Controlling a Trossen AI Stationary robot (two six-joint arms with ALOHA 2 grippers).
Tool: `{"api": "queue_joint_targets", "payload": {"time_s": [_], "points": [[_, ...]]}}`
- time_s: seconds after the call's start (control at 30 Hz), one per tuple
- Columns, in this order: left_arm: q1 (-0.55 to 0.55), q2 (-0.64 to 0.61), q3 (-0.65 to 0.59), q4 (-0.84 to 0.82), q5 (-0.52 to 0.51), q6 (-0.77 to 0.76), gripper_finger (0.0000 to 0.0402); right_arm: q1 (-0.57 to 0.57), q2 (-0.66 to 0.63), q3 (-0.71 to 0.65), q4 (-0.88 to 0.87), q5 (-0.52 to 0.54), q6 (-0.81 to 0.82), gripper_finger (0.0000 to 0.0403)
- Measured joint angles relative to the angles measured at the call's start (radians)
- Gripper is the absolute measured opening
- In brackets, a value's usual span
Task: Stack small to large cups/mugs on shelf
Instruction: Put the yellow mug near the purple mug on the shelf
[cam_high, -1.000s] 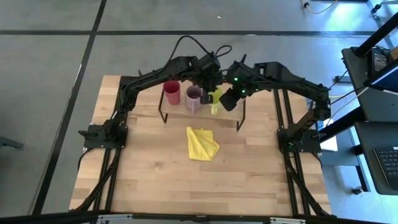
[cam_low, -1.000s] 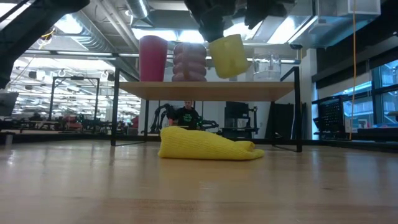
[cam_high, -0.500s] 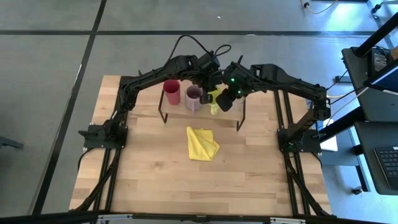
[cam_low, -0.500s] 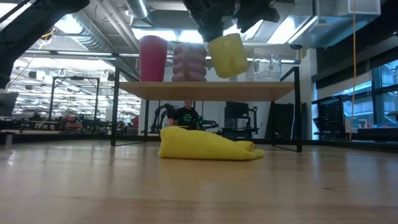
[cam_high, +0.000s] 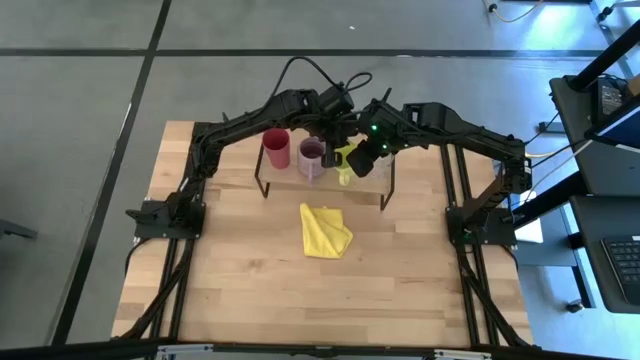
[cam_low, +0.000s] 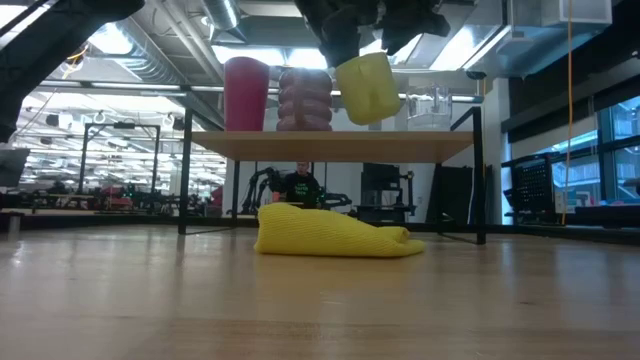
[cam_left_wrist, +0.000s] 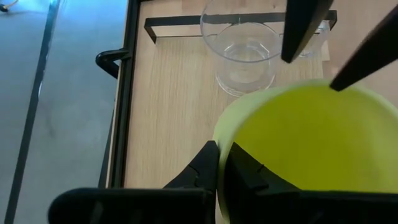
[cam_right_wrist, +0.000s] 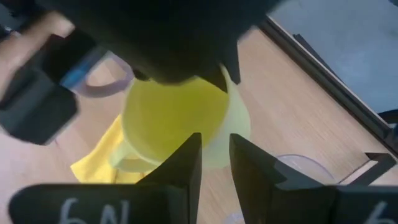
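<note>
The yellow-green mug (cam_low: 367, 88) hangs tilted just above the shelf (cam_low: 300, 146), between the purple mug (cam_low: 304, 98) and the clear glass (cam_low: 430, 110). The magenta-red tumbler (cam_low: 246, 95), the purple mug and the glass stand on their bases on the shelf board. My left gripper (cam_left_wrist: 221, 149) is shut on the yellow-green mug (cam_left_wrist: 305, 149). My right gripper (cam_right_wrist: 216, 140) is open at the mug's opposite side, with its fingers (cam_left_wrist: 301, 28) on either side of the mug's wall (cam_right_wrist: 217, 146). In the high view both grippers (cam_high: 338, 140) (cam_high: 358, 160) meet over the mug (cam_high: 345, 162). My left gripper pinches the yellow-green mug's rim (cam_left_wrist: 217, 134), one finger inside the mug and one outside. The fingers come from above, slanting down. The mug is lifted clear of the shelf and tilted below them. My right gripper straddles the mug's wall (cam_right_wrist: 227, 134); whether it touches, I cannot tell.
A folded yellow cloth (cam_high: 324, 230) lies on the tabletop in front of the shelf, seen in the low view (cam_low: 330, 235) under the board. The shelf's thin black legs (cam_low: 186, 180) stand on the table. Bare wood stretches toward the table's near edge (cam_high: 320, 310).
My right gripper has moved a little toward the table's left, closing in on the yellow-green mug held by the left gripper. The mug has stayed hanging above the shelf.
</note>
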Motion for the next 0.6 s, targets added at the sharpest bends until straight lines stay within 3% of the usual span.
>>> {"api": "queue_joint_targets", "payload": {"time_s": [0.2, 0.6], "points": [[0.000, 0.001, -0.003, -0.011, -0.007, 0.002, 0.0008, 0.000, -0.001, -0.070, 0.039, -0.007, 0.005, 0.0084], [0.000, -0.001, -0.002, -0.007, -0.003, -0.001, 0.0008, -0.008, -0.002, -0.081, 0.076, -0.015, 0.000, 0.0084]]}}
